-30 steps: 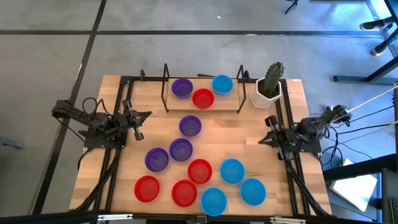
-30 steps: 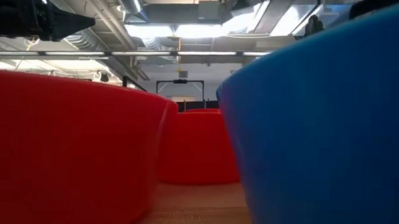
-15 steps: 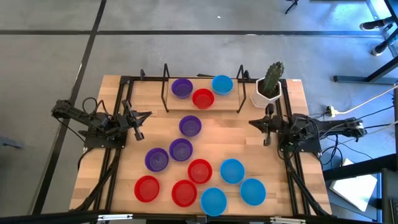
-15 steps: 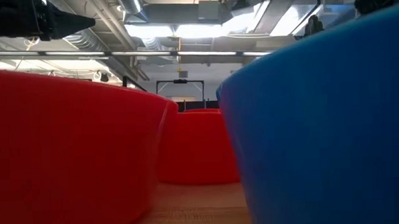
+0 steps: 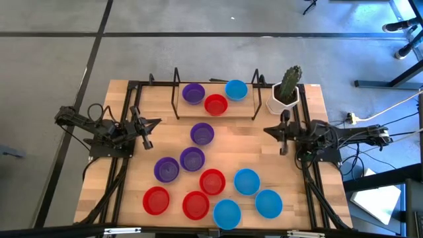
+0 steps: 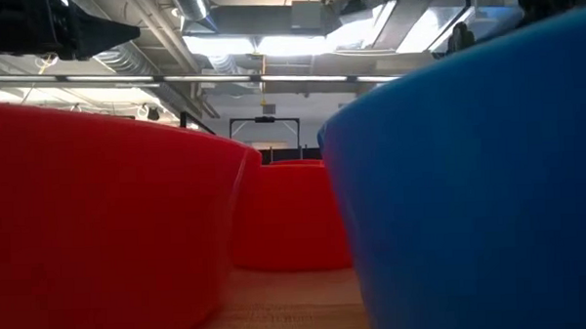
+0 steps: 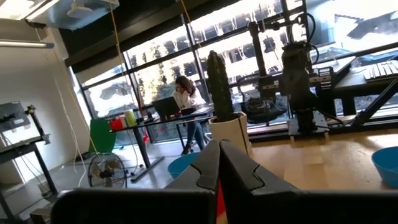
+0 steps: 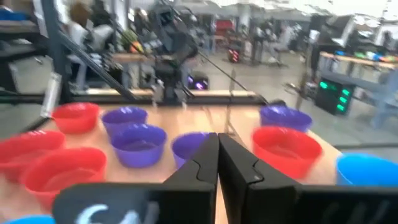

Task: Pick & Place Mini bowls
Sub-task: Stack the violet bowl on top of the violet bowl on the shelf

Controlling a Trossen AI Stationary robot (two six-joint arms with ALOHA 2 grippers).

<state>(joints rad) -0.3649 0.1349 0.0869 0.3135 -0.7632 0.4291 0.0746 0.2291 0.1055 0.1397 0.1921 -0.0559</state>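
Note:
In the high view, twelve mini bowls stand on their bases on the wooden table. A purple bowl (image 5: 193, 93), a red bowl (image 5: 215, 104) and a light blue bowl (image 5: 236, 89) sit in the far rack. Three purple bowls (image 5: 192, 158), three red bowls (image 5: 196, 205) and three blue bowls (image 5: 246, 181) stand toward the near edge. My left gripper (image 5: 157, 121) is shut, left of the purple bowls, and touches nothing. My right gripper (image 5: 268, 130) is shut, right of them, near the cactus pot, and holds nothing. In the wrist views, each gripper's fingers (image 7: 217, 163) (image 8: 217, 155) meet.
A white pot with a green cactus (image 5: 285, 92) stands at the far right corner. A black wire rack (image 5: 176, 99) frames the far bowls. Black rails run along both table sides. Bare wood lies between the rack and the near bowls. A red bowl (image 6: 99, 220) and a blue bowl (image 6: 469, 178) fill the low view.
My right gripper has swung toward the far edge and a little toward the table's left, reaching out over the table near the cactus pot; it is still moving. It stays shut. The left arm and all bowls have kept still.

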